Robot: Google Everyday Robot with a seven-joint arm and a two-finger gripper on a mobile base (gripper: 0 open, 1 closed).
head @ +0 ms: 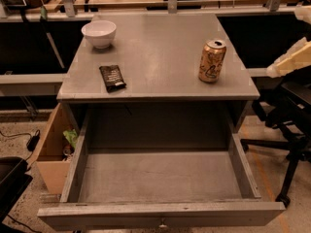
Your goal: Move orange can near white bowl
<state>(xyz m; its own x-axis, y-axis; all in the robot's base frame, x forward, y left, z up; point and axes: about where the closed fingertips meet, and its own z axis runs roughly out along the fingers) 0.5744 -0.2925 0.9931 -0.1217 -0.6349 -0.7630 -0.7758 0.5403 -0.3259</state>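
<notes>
You can read no text here: the orange can on the bench bears dark script, illegible. The hand hangs at the right edge.

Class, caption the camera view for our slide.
Orange can right, white bowl back-left on grey table; tool hovers off right edge.
</notes>
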